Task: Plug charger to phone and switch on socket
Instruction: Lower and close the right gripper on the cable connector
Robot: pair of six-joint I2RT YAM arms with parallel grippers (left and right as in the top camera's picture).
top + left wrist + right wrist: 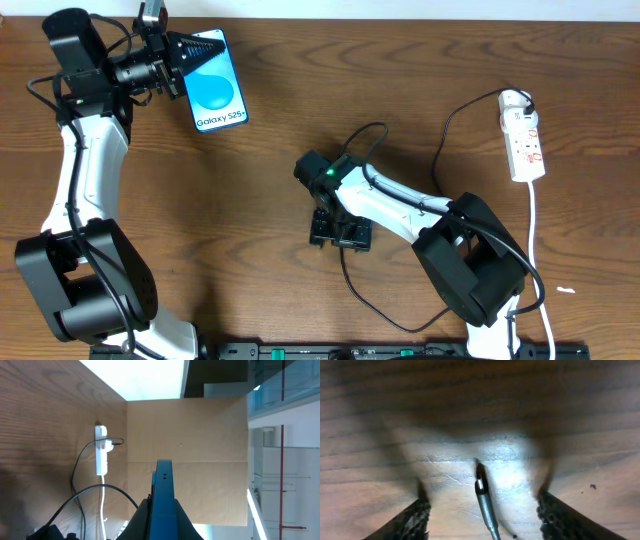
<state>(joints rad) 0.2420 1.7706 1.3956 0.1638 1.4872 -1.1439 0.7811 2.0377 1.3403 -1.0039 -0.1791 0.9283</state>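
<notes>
Right claw (481,510) hangs open astride the charger (483,495) plug on the desk (300,90), gripping nothing, while left claw (183,60) holds the phone (213,82) clamped near the far-left corner; pickup likely wants a square pinch on that plug next.

The left claw (188,57) grips a black-edged blue-screened smartphone (218,95) at the brown wooden counter (330,70)'s upper left. A narrow white power strip (525,140) lies far right, thin black cable (441,150) trailing leftward.
</notes>
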